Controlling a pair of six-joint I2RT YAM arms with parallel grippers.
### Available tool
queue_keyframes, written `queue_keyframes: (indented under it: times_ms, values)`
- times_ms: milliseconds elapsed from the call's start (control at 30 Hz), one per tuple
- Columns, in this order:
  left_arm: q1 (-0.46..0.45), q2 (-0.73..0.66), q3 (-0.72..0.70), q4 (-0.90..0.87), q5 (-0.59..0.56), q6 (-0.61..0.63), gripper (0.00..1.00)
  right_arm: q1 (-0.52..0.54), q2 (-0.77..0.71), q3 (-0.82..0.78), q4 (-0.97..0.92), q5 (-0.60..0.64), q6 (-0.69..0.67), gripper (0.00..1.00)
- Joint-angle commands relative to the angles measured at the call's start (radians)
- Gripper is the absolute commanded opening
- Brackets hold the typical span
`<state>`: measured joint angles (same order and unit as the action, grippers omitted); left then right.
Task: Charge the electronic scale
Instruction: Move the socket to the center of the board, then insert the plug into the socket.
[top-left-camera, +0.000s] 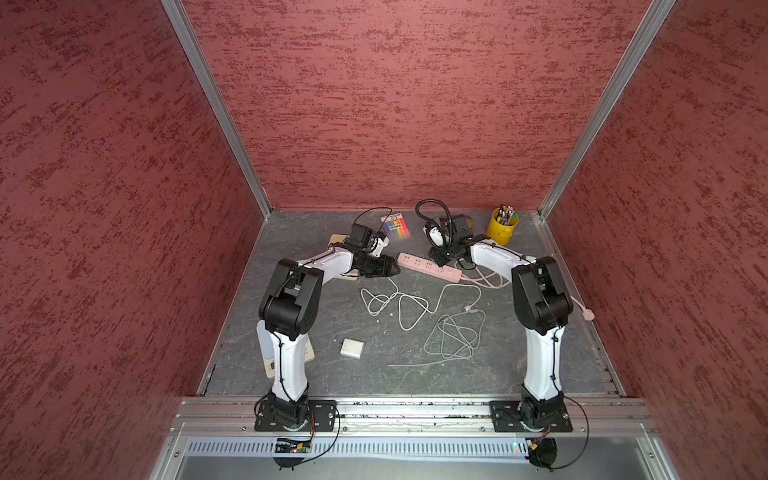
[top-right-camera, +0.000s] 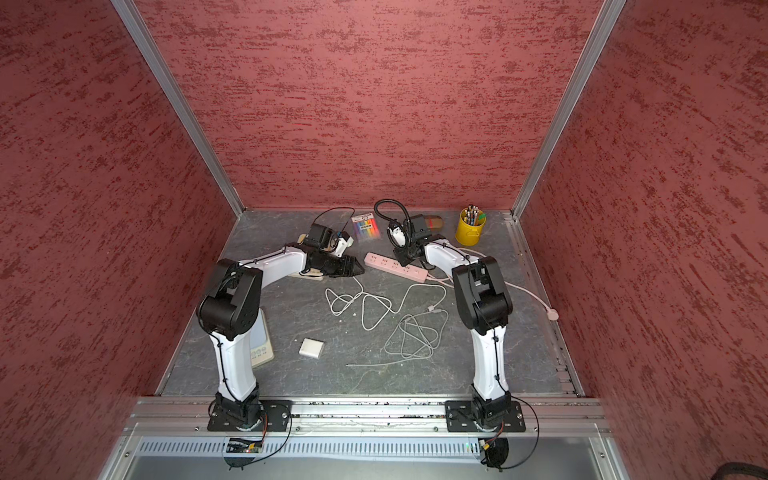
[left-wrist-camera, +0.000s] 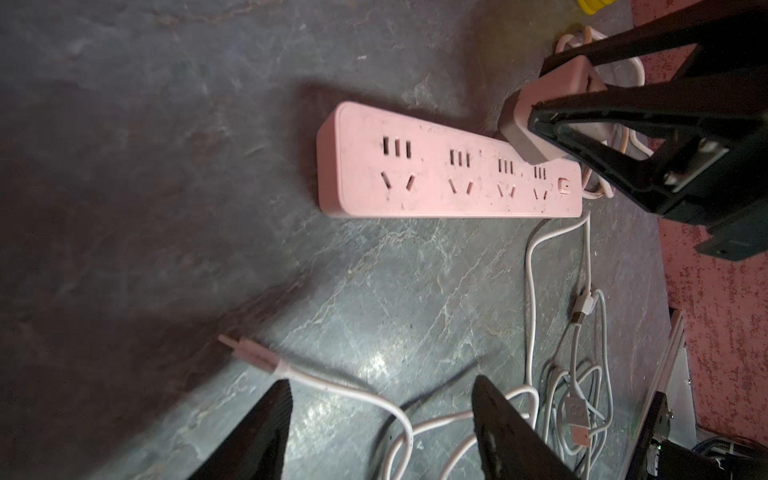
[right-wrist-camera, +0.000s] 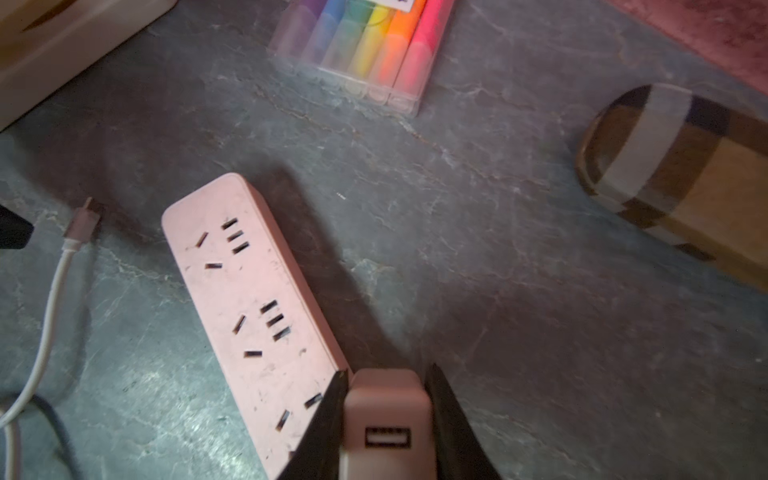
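Near the left edge of the counter (top-left-camera: 374, 382), toward its front, the electronic scale (top-right-camera: 262, 351) lies flat, half hidden behind the left arm (top-right-camera: 232, 361); a white square block (top-right-camera: 311, 348) lies near it. Toward the far edge, about midway across, lies the pink power strip (top-left-camera: 428, 268); the right claw (right-wrist-camera: 388, 372) is clenched on a pale charger block (right-wrist-camera: 386, 399), its USB port facing the wrist camera, held in the air just above the strip's back edge near the cord end; its prongs are not seated. The left claw (left-wrist-camera: 380, 380) is released, fingers spread and holding nothing, hovering by the strip's free end; beneath it runs a white cable (top-left-camera: 399, 303), its USB plug (left-wrist-camera: 249, 351) resting on the counter near that end.
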<state>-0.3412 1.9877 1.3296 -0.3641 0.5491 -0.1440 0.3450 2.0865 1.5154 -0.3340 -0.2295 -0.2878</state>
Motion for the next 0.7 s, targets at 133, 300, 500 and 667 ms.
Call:
queue_keyframes:
  times_ms: [133, 300, 500, 667]
  values:
    - [0.003, -0.107, -0.071, 0.046, 0.046, 0.057, 0.71, 0.029, -0.055, -0.059, -0.097, -0.200, -0.009, 0.00]
    - [0.008, -0.128, -0.084, 0.019, 0.055, 0.085, 0.71, 0.035, -0.112, -0.068, -0.074, -0.251, -0.077, 0.01]
    - [0.008, -0.110, -0.054, 0.019, 0.075, 0.042, 0.70, 0.037, -0.192, -0.118, 0.006, -0.231, -0.222, 0.00]
    - [0.008, -0.074, -0.017, 0.014, 0.019, -0.063, 0.65, 0.037, -0.205, -0.147, -0.006, -0.295, -0.378, 0.00]
